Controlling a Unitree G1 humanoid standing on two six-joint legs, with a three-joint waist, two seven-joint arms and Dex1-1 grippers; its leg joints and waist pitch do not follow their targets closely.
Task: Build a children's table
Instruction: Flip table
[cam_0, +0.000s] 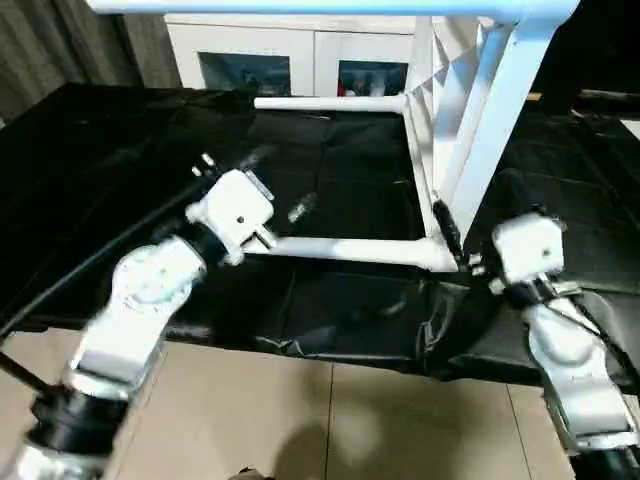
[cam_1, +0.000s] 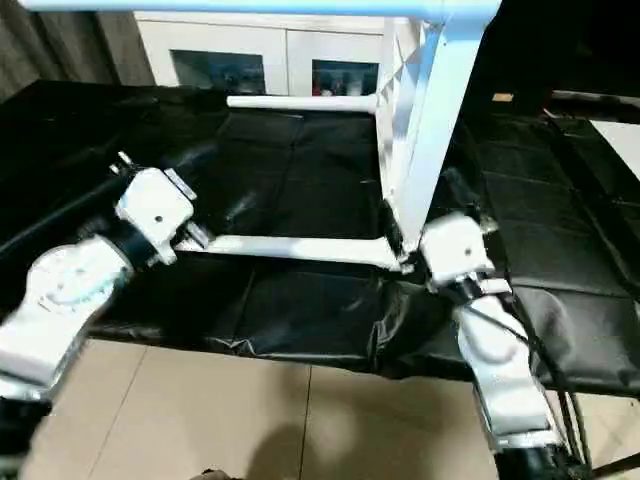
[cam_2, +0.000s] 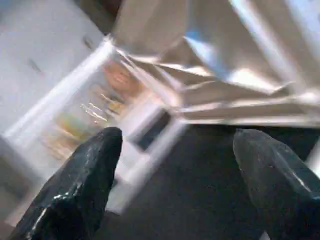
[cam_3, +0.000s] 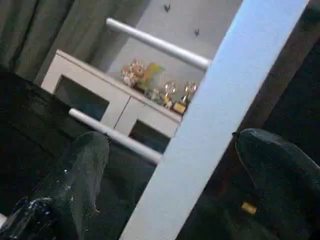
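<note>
Table (cam_0: 455, 110) lies tipped on its side on the black sheet (cam_0: 330, 170), the top standing on edge and its legs running out level toward the left arm's side. One upper leg (cam_0: 300, 6) crosses high overhead, a far leg (cam_0: 330, 102) sits low near the cabinet (cam_0: 290, 55), and the near leg (cam_0: 350, 250) lies along the sheet, its long axis stretching from just ahead of the right claw (cam_1: 395, 240) across to the left claw (cam_0: 275, 205). The right claw stands beside the corner where that leg meets the top; its fingers (cam_3: 82, 172) are spread wide, with the top's white edge (cam_3: 215, 125) rising between them and touching neither. The left claw, also spread with nothing inside it, hangs close above the free end of the near leg, its fingers (cam_2: 82, 180) aimed at the ribbed underside beyond. Judging by this, the right arm is nearer the joint and the left nearer the leg's tip, so righting the table would mean closing on both ends along that one line.
</note>
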